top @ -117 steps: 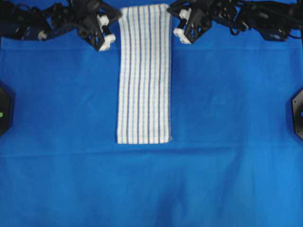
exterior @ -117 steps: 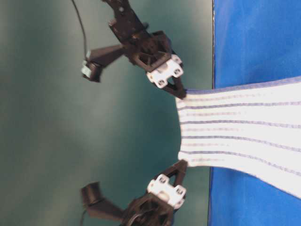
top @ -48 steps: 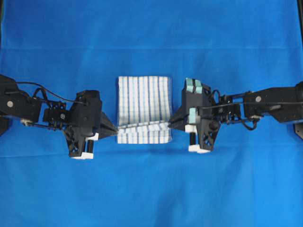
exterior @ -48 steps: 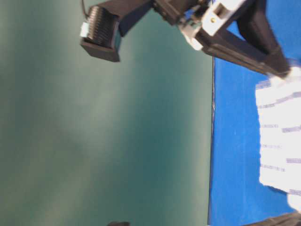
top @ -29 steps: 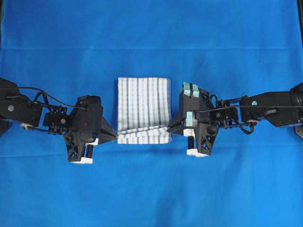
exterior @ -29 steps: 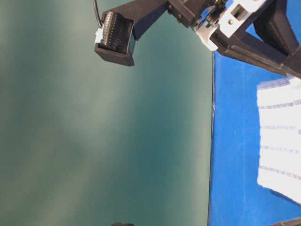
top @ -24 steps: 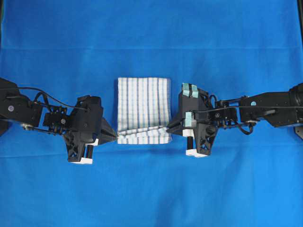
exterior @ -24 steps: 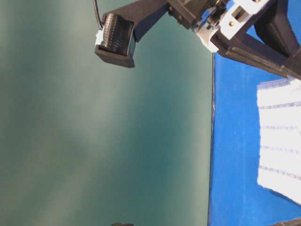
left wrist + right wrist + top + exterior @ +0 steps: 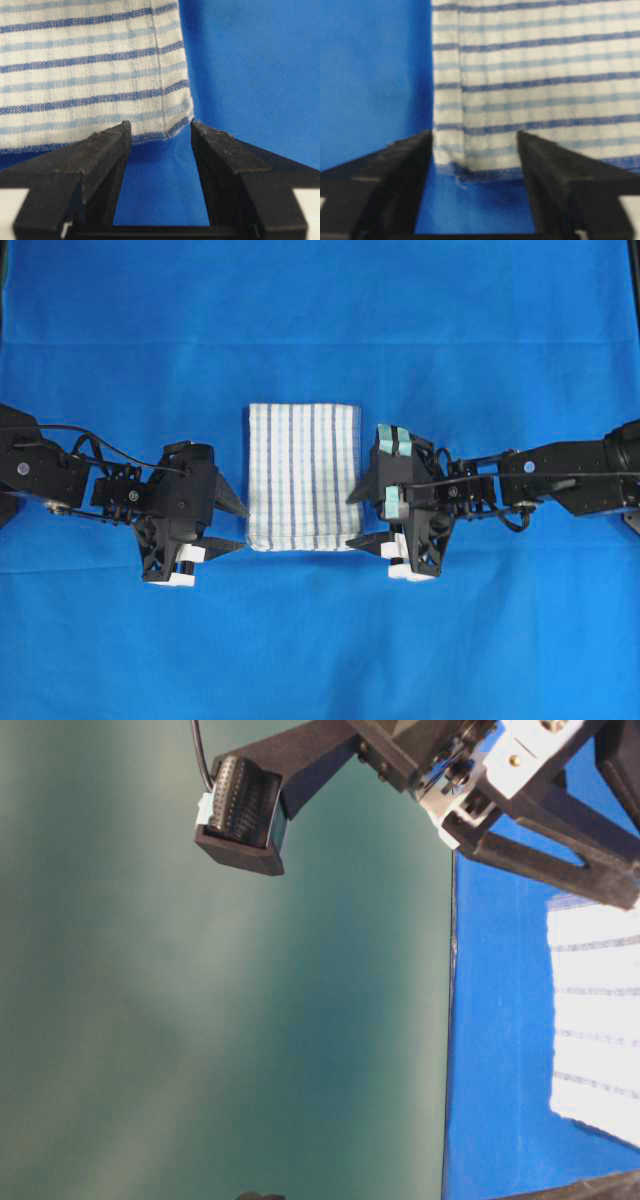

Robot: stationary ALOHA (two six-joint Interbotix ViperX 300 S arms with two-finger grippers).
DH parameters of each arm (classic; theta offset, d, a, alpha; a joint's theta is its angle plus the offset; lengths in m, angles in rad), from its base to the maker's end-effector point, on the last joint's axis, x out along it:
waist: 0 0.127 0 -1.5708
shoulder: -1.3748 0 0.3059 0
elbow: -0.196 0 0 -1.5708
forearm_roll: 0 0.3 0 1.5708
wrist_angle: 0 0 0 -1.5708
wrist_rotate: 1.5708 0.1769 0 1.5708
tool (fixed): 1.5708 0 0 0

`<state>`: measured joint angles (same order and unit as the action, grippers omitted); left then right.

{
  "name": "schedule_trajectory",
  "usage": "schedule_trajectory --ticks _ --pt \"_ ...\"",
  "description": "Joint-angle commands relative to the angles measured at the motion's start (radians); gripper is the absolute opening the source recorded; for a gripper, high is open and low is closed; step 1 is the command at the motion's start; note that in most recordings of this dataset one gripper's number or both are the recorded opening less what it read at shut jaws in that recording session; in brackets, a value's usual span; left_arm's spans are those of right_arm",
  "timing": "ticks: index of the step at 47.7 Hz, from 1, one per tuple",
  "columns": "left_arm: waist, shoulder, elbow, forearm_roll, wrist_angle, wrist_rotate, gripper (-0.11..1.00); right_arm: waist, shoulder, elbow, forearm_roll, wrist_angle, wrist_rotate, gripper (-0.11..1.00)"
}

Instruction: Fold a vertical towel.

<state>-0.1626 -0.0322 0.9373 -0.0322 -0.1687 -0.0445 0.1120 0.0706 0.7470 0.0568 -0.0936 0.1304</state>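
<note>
Overhead: towel (image 9: 303,476) lying folded at the centre of the blue cloth (image 9: 320,320), stripes and long axis running 12 to 6, though now nearly square. Left gripper (image 9: 236,528) at the towel's 8 o'clock corner, right gripper (image 9: 362,518) at the 4 o'clock corner; both jaws spread, holding nothing, tips just beside the side edges. Towel at 3 o'clock from the left gripper, at 9 o'clock from the right. Both arms about equally near, so either seems fit for a further move.

Table level: scene turned on its side, towel (image 9: 598,1020) flat against the blue cloth at 3 o'clock of the frame, one gripper's dark finger (image 9: 560,860) above its 12 o'clock edge, apart from the fabric. Open or closed not readable here.

Left wrist: fingers (image 9: 107,145) parted, blue cloth showing between them; towel's corner (image 9: 175,120) at 12 o'clock, just beyond the tips, not pinched.

Right wrist: fingers (image 9: 410,160) set wide, towel corner (image 9: 465,155) at 12 o'clock between the tips, lying free, a frayed thread at its hem. Probably release done; next move likely a retreat or a regrasp for a second fold.
</note>
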Motion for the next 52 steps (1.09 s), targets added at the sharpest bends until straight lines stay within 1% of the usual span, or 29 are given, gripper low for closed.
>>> schedule_trajectory --ticks 1,10,14,23,28,34,40,46,52 --pt "0.003 -0.052 -0.017 0.000 0.017 0.000 0.47 0.012 -0.041 -0.026 0.002 0.021 0.003 0.63" --pt "0.003 -0.187 -0.021 0.002 0.084 0.000 0.47 0.014 -0.163 -0.038 -0.006 0.101 -0.008 0.63" --pt "0.003 -0.261 -0.017 0.002 0.106 0.003 0.47 0.005 -0.224 -0.037 -0.023 0.123 -0.009 0.63" --pt "0.003 -0.422 0.011 0.000 0.120 0.008 0.47 -0.025 -0.383 -0.014 -0.086 0.170 -0.009 0.63" --pt "0.015 -0.523 0.040 0.002 0.121 0.008 0.47 -0.048 -0.476 0.015 -0.103 0.189 -0.009 0.63" --pt "0.046 -0.664 0.092 0.002 0.137 0.012 0.47 -0.086 -0.607 0.087 -0.123 0.187 -0.009 0.63" --pt "0.077 -0.815 0.138 0.002 0.176 0.044 0.47 -0.104 -0.749 0.156 -0.137 0.192 -0.009 0.63" --pt "0.100 -0.943 0.193 0.002 0.206 0.074 0.47 -0.123 -0.919 0.242 -0.138 0.189 -0.009 0.63" --pt "0.126 -1.080 0.276 0.003 0.212 0.074 0.47 -0.138 -1.075 0.336 -0.137 0.189 -0.003 0.63"
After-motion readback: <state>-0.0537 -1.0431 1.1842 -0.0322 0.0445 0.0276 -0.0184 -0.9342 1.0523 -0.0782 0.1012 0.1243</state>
